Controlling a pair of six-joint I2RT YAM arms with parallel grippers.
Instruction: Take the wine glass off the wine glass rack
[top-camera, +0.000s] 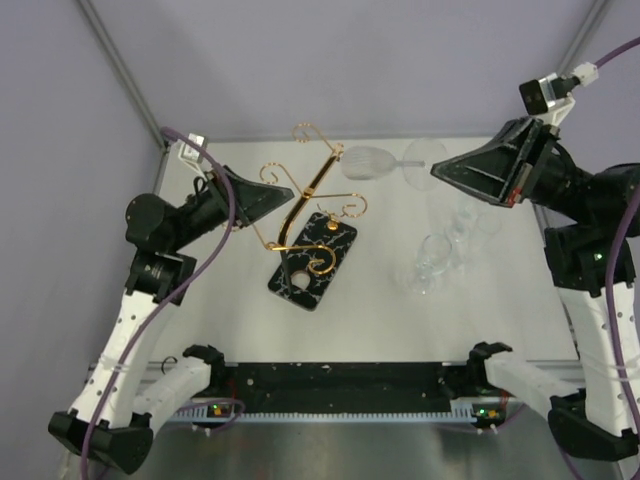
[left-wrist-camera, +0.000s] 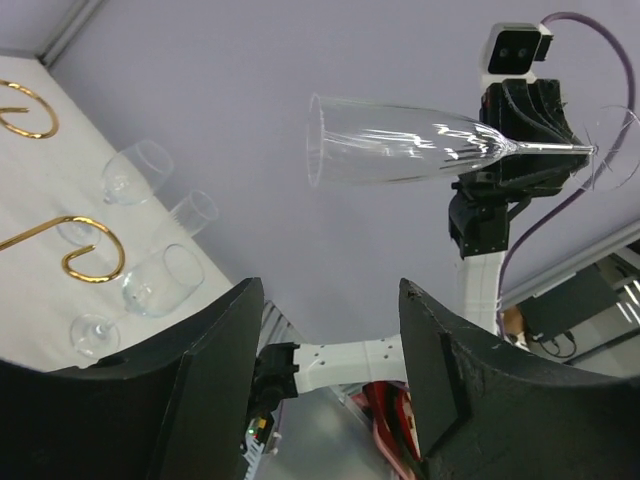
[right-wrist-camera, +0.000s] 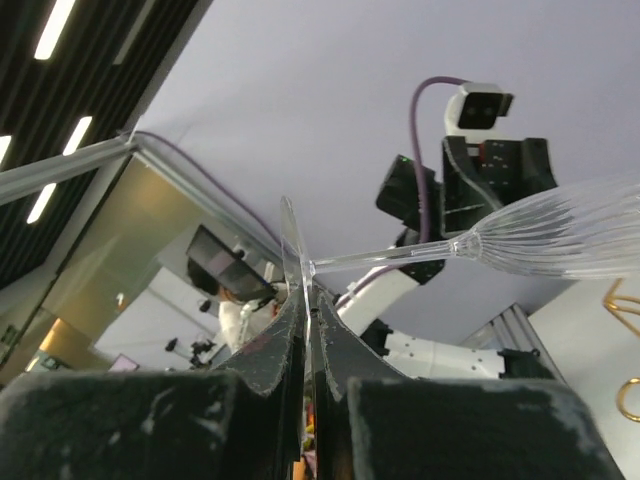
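Observation:
The wine glass (top-camera: 368, 160) lies level in the air, just right of the upper arms of the gold wire wine glass rack (top-camera: 305, 195), which stands on a black marbled base (top-camera: 312, 262). My right gripper (top-camera: 440, 170) is shut on the glass's round foot (right-wrist-camera: 295, 250), with stem and ribbed bowl (right-wrist-camera: 570, 240) pointing away from it. In the left wrist view the glass (left-wrist-camera: 400, 150) hangs free of any gold wire. My left gripper (top-camera: 285, 195) is open and empty beside the rack's left scroll arm; its fingers (left-wrist-camera: 215, 350) frame empty space.
Several other clear glasses (top-camera: 435, 265) lie on the white table at right of the rack, also seen in the left wrist view (left-wrist-camera: 150, 285). Gold scroll ends (left-wrist-camera: 90, 250) are close at the left gripper's side. Frame posts stand at the back corners.

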